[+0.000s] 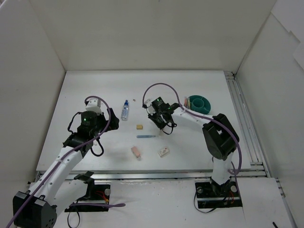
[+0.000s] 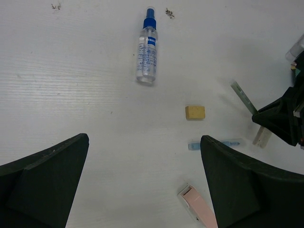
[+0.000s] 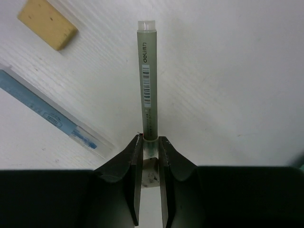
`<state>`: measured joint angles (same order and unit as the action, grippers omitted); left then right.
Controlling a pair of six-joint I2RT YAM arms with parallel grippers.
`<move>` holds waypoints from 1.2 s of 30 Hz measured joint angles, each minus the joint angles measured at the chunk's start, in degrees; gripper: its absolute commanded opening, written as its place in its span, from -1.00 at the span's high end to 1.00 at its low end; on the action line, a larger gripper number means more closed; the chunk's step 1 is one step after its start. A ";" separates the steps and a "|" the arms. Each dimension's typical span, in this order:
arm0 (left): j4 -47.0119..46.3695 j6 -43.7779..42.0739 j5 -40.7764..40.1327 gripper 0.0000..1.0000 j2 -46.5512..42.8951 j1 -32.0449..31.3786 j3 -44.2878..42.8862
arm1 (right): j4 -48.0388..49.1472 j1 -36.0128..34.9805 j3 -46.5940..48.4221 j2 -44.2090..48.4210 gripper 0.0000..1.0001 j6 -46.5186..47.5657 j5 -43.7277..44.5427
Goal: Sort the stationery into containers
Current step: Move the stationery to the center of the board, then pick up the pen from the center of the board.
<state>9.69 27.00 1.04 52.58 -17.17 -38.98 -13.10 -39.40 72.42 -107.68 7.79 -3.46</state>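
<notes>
My right gripper (image 3: pixel 151 142) is shut on the lower end of a grey pen (image 3: pixel 146 80), which sticks out ahead of the jaws over the table. In the top view this gripper (image 1: pixel 163 127) is mid-table, left of the teal bowl (image 1: pixel 199 103). My left gripper (image 2: pixel 145 185) is open and empty, held above the table (image 1: pixel 102 126). Ahead of it lie a clear blue-capped bottle (image 2: pixel 146 52), a tan cube (image 2: pixel 195 112), a blue pen (image 2: pixel 213 143) and a pink eraser (image 2: pixel 197 204). A white eraser (image 1: pixel 163 151) lies to the right of the pink one (image 1: pixel 136 152).
The tan cube (image 3: pixel 47 23) and blue pen (image 3: pixel 52 114) lie just left of the held pen. White walls enclose the table on three sides. A metal rail (image 1: pixel 242 118) runs along the right edge, beside the bowl.
</notes>
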 measured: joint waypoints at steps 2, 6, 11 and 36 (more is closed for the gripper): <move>0.22 -0.02 -0.02 -0.99 -0.76 -0.02 0.28 | 0.00 -0.02 2.27 0.00 0.84 2.14 0.02; 0.31 -0.13 -1.01 -0.99 -2.05 0.00 0.28 | 0.11 -0.07 4.26 0.59 0.80 6.88 0.20; 0.31 -0.57 -1.51 -0.99 -2.58 0.00 0.28 | -0.42 -0.44 4.15 2.40 0.69 13.09 1.14; 0.33 -1.36 -0.37 -0.99 -2.56 -0.02 0.33 | -0.85 -5.60 0.79 1.97 0.16 23.08 7.87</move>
<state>10.02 25.65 0.67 50.02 -17.19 -38.65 -13.96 -44.99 73.21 -105.71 30.87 4.40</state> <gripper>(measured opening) 0.996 0.370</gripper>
